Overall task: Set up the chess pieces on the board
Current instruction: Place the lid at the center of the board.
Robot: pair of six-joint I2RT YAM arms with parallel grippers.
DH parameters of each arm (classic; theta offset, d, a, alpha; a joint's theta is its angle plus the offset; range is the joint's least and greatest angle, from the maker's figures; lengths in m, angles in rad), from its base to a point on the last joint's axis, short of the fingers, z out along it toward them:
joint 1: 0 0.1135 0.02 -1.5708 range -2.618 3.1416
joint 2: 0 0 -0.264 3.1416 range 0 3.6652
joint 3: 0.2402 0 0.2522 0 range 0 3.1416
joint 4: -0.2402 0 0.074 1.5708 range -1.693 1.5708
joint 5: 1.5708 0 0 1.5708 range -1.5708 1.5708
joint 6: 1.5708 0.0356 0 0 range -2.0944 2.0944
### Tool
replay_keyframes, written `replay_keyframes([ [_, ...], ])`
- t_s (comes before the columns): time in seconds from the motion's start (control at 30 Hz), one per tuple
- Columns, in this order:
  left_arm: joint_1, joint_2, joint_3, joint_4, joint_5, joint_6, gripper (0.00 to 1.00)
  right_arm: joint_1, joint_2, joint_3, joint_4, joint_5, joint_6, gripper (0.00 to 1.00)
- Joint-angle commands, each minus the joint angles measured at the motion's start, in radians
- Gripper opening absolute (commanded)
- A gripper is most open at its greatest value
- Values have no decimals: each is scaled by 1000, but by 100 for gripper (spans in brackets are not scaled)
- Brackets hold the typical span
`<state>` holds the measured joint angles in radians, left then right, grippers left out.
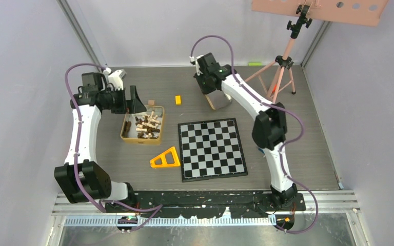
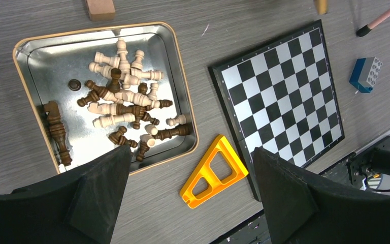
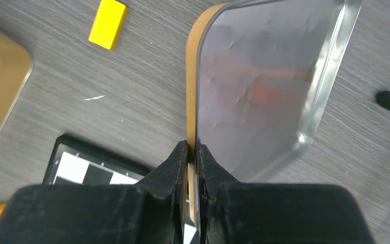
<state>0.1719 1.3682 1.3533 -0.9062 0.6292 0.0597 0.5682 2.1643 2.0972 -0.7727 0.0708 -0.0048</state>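
Observation:
The board [image 1: 213, 148], black and white checks, lies flat at the table's middle with nothing on its squares. The chess pieces [image 1: 146, 124], dark brown and pale, lie in a jumbled heap inside a gold tin [image 1: 125, 134] left of it. In the left wrist view the pieces [image 2: 127, 101] fill the tin [image 2: 35, 56], and the board [image 2: 284, 96] is to the right. My left gripper [image 2: 190, 155] hangs open and empty above the tin's edge [image 1: 135, 101]. My right gripper [image 3: 192, 147] is shut on the rim of a silver tin lid [image 3: 264, 91], held up on edge behind the board [image 1: 218, 97].
An orange triangular frame [image 1: 165, 159] lies between tin and board. A yellow block [image 1: 178, 100] and a small wooden cube [image 1: 152, 102] sit behind the tin. A blue brick [image 2: 365, 74] lies right of the board. A tripod [image 1: 282, 66] stands at the back right.

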Motion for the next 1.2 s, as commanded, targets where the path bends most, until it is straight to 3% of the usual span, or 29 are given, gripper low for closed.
replay_keyframes([
  [0.0, -10, -36, -18, 52, -4, -4, 93, 15, 147, 210, -85, 110, 1, 1],
  [0.17, -25, -48, -50, 72, -37, 0, 93, 28, 252, 288, -107, 116, 58, 2],
  [0.3, -41, -51, -94, 99, -85, 11, 93, 36, 278, 292, -97, 91, 124, 9],
  [0.43, -74, -34, -136, 127, -158, 34, 93, 36, 285, 296, -96, 21, 190, 22],
  [0.63, -137, -5, -189, 145, -258, 126, 93, 28, 221, 277, -91, -111, 237, 51],
  [0.7, -180, 11, -207, 139, -289, 184, 93, 16, 163, 238, -78, -165, 232, 55],
  [0.87, -275, 83, -230, 122, -306, 263, 91, -31, 18, 89, -30, -312, 189, 57],
  [1.07, -352, 191, -208, 65, -284, 253, 85, -138, -145, -169, -29, -491, 96, 57],
  [1.17, -371, 217, -227, 41, -291, 248, 84, -167, -248, -283, -29, -508, 35, 57],
])
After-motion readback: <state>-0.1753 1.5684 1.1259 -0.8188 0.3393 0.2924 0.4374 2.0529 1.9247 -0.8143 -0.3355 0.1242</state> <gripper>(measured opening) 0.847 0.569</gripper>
